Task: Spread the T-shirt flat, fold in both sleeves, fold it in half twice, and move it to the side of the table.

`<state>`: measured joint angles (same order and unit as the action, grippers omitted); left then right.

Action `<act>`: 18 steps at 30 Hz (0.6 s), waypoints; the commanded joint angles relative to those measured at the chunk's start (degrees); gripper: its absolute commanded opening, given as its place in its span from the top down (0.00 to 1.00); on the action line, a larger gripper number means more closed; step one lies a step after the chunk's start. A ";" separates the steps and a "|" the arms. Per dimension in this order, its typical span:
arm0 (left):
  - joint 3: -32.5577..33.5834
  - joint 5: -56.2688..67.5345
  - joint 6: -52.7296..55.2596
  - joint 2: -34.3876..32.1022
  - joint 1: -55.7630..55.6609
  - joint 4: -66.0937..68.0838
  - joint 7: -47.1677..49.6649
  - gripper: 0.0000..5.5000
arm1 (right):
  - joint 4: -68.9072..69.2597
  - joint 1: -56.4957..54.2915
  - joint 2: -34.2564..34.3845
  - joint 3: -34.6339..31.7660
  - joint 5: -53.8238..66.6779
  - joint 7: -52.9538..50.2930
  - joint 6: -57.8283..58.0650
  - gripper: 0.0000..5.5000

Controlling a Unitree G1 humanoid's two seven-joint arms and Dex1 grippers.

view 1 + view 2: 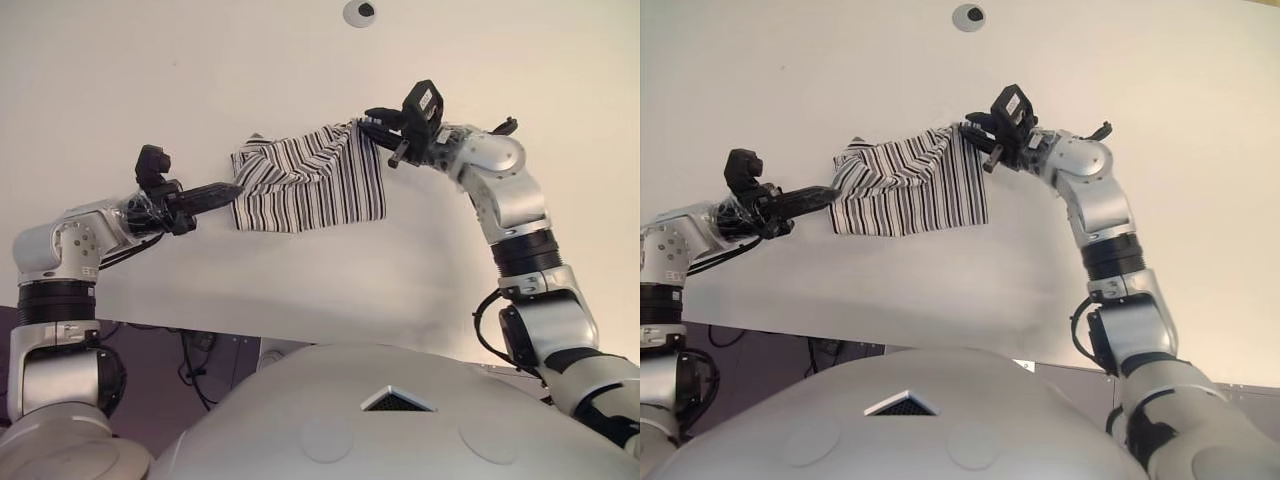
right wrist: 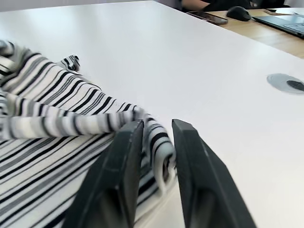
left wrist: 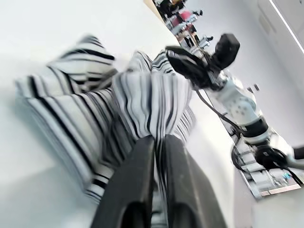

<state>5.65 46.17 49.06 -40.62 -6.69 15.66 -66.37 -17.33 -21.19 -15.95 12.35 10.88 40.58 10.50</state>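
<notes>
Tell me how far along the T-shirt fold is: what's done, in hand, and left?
Not done yet: the T-shirt is a loose, wrinkled striped bundle. In hand: the left pincer is starting to let go of its left edge, the right pincer is letting go of a far corner, so a fold seems under way. Left: finish it, then move it to the side of the table.

Silver arms (image 1: 505, 195); black left hand (image 1: 237, 188), right hand (image 1: 368, 120).

an office: white table (image 2: 213, 71) with cable grommet (image 2: 286, 83), laptop (image 2: 280, 21) and mouse (image 2: 238, 13) beyond.
</notes>
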 commanded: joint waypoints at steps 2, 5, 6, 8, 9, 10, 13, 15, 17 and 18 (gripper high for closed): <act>4.17 -0.26 2.37 2.09 -2.43 3.95 5.34 0.81 | 3.04 0.85 3.50 -4.52 4.10 -1.18 -2.20 0.67; 7.78 -0.13 1.02 3.00 -2.60 5.84 7.27 0.74 | 10.83 4.16 4.75 -5.19 11.43 4.12 -0.40 0.67; 9.08 -0.29 -1.08 3.44 -2.28 4.76 7.34 0.74 | 13.46 5.55 4.42 -4.63 13.04 5.79 1.10 0.67; 11.89 1.76 -3.84 5.14 -4.03 -1.11 7.68 0.74 | 17.83 8.46 2.49 -3.52 14.66 8.29 3.64 0.67; 12.30 4.01 -3.15 5.69 -6.11 -5.03 7.20 0.74 | 20.00 9.76 0.84 -2.51 14.87 10.28 4.60 0.67; 12.04 6.00 -1.98 5.81 -7.83 -8.69 6.22 0.74 | 21.71 10.81 -0.78 -1.33 14.58 11.75 5.95 0.67; 5.02 6.67 -0.25 1.96 -9.31 -19.80 -1.76 0.74 | 21.32 10.52 -5.83 4.03 7.36 14.43 5.85 0.67; 0.48 3.19 -3.02 0.63 -7.49 -23.17 -5.08 0.74 | 18.65 8.92 -7.04 6.86 2.26 14.10 4.15 0.67; -3.07 -1.45 -6.37 0.74 -5.97 -23.23 -4.86 0.74 | 17.02 8.03 -6.75 8.16 0.09 13.78 3.80 0.67; -4.96 -4.24 -8.39 0.82 -5.02 -22.38 -4.78 0.74 | 16.14 7.77 -6.29 8.71 -0.87 13.13 3.80 0.67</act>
<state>3.73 46.90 43.97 -38.91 -13.29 -7.39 -71.47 0.08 -11.96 -23.10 19.86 12.05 54.63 15.06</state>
